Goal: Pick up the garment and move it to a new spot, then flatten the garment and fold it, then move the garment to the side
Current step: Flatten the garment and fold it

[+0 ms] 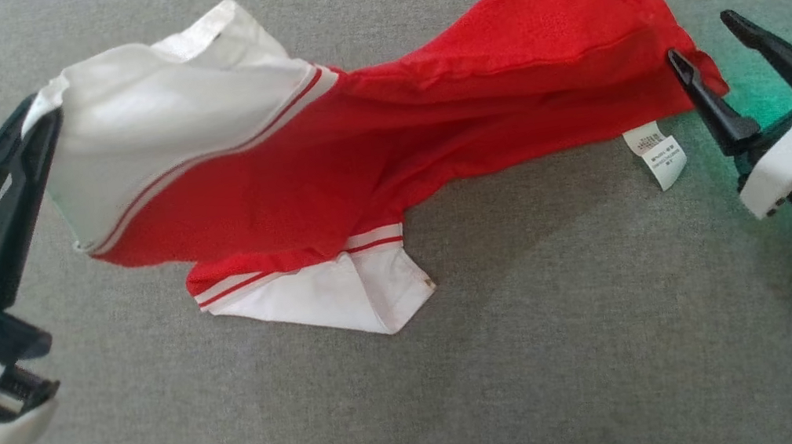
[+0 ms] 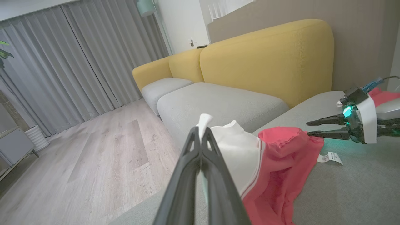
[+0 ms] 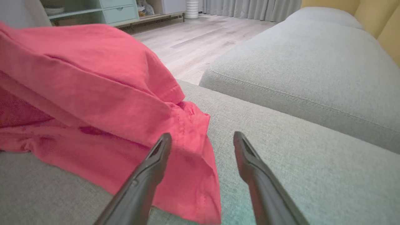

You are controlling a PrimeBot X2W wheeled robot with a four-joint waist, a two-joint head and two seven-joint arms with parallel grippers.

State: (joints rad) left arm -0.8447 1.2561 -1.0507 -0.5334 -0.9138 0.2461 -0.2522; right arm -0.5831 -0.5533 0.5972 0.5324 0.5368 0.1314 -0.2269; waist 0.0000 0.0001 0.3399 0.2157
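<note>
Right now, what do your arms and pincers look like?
The left gripper and right gripper each have two long, dark, tapering fingers on a black base with a white shell. The right one glows green, with a blue plug and thin cable behind.

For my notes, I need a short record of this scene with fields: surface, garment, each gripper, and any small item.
surface: grey sofa cushion
garment: red with white striped ends, white end lifted, rest lying on the cushion
left gripper: shut on the garment's white end
right gripper: open at the red edge, not closed on it
small item: white care label, beside the right gripper
</note>
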